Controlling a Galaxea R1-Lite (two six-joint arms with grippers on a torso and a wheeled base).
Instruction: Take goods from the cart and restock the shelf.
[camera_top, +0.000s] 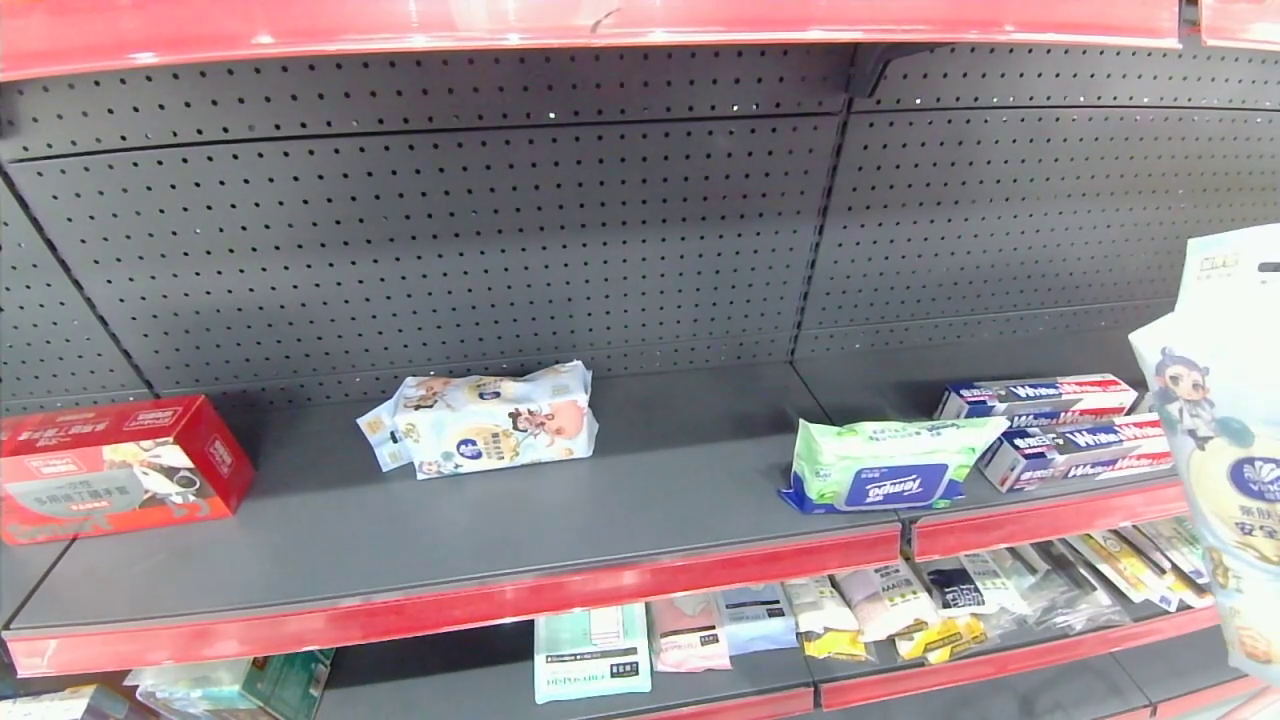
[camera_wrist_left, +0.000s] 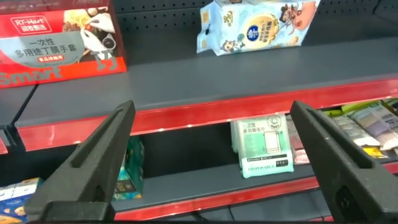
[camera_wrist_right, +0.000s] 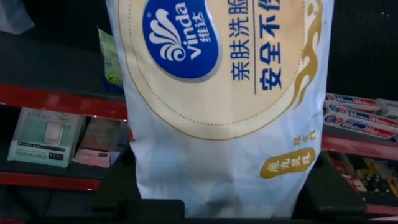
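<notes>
Dark grey metal shelf boards with red front edges (camera_top: 450, 520) and a perforated back panel (camera_top: 500, 230) stand ahead of both grippers.

Right gripper (camera_wrist_right: 224, 193): closed on the white-and-cream soft plastic pack with a blue round emblem (camera_wrist_right: 217, 112). The pack stands upright between the fingers (camera_wrist_right: 339, 190), which appear as dark shapes at either side of its lower end; the contact faces are hidden. In the head view the pack hangs nearer than the shelf edge, off the board, just to the right of two blue-and-white cardboard toothpaste boxes (camera_top: 1060, 430).

Left gripper (camera_wrist_left: 212, 112): both black fingers (camera_wrist_left: 93, 162) spread wide, nothing held. Beyond the gap between them runs the upper board's red edge. On that board, ahead of the gripper, rests a white cartoon-printed soft tissue pack (camera_wrist_left: 255, 25); farther to the left sits a red rectangular carton (camera_wrist_left: 56, 43). A green-and-white wipes pouch (camera_top: 880, 465) lies between the tissue pack and the toothpaste boxes. Flat packaged goods (camera_top: 590, 650) lie on the lower board beneath.
</notes>
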